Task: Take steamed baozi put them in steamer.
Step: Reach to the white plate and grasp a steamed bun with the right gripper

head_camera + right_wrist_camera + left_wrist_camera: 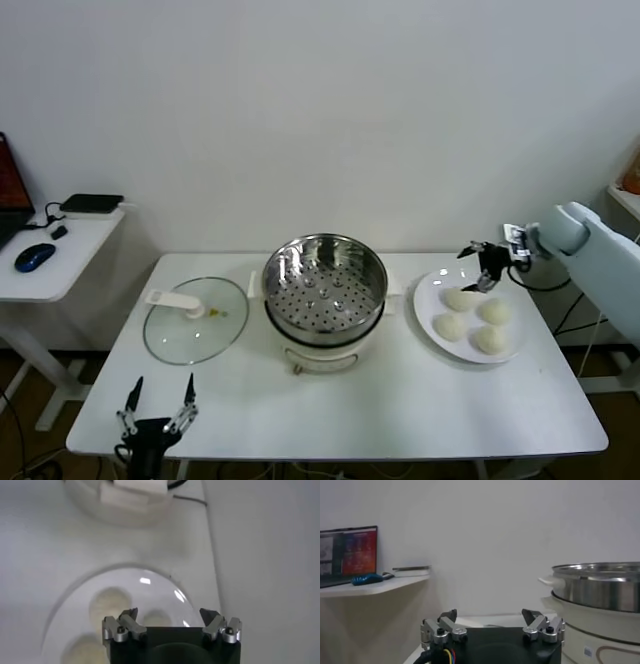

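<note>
Four steamed baozi (474,320) are seen lying together on a white plate (428,315) at the right side of the white table (400,400), none yet moved, so the whole task is judged to remain undone. The steamer (325,290), a shiny steel pot on a white base, is shown at the table's middle with its perforated tray bare and nothing inside. Its glass lid (195,320) has been set flat on the table to the steamer's left, white handle pointing away from the pot. The right gripper (483,268) is held well above the far edge of the plate, its fingers spread apart and empty, with buns visible beneath it in the right wrist view. The left gripper (158,402) is parked at the near left edge of the table, fingers likewise spread and holding nothing. A side desk (60,250) with a blue mouse (34,257) is seen at far left
</note>
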You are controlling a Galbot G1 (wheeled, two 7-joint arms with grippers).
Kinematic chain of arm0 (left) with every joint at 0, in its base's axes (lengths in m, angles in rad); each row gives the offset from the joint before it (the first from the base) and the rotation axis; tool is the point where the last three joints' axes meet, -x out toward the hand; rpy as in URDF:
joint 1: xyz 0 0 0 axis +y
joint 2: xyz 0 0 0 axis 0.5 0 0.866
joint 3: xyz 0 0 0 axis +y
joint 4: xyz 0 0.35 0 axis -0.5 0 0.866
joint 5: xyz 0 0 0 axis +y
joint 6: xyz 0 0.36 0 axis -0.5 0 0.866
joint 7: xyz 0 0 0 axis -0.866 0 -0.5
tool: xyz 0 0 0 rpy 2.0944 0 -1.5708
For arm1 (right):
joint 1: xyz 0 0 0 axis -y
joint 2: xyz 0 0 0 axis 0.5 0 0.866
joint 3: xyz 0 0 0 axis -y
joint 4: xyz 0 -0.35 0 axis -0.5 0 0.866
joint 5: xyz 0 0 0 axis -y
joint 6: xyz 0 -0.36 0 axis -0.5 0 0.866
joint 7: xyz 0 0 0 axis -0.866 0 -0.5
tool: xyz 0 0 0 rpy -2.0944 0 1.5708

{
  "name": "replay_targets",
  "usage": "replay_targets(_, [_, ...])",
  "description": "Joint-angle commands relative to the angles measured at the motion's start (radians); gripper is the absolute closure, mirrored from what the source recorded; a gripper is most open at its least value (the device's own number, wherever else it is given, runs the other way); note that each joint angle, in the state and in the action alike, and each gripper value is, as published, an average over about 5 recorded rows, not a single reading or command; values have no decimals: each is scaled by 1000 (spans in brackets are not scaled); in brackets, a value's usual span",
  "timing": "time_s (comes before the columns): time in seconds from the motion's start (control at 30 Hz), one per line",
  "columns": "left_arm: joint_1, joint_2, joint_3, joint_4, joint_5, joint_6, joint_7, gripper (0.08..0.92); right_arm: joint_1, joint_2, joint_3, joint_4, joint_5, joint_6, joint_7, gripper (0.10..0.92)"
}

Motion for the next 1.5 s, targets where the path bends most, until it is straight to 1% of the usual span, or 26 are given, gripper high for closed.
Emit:
replay_targets(0.03, [0,4,-5,4,-8,2,0,177,75,138,-65,-218,-204,95,-66,203])
replay_targets(0.5, [-9,8,-11,14,-18,5,1,177,-94,222,166,-310,-333,119,36,203])
replay_targets(0.93, [-8,9,-10,25,-19,-2,0,177,-124,269,278,-373,-436,142,90,203])
replay_targets(1.1, [-7,10,-11,29,-21,-5,-1,177,-124,292,330,-409,-498,156,112,203])
replay_targets(1.5, [-6,10,-12,33,-25,-8,-2,177,-130,313,360,-434,-526,150,118,203])
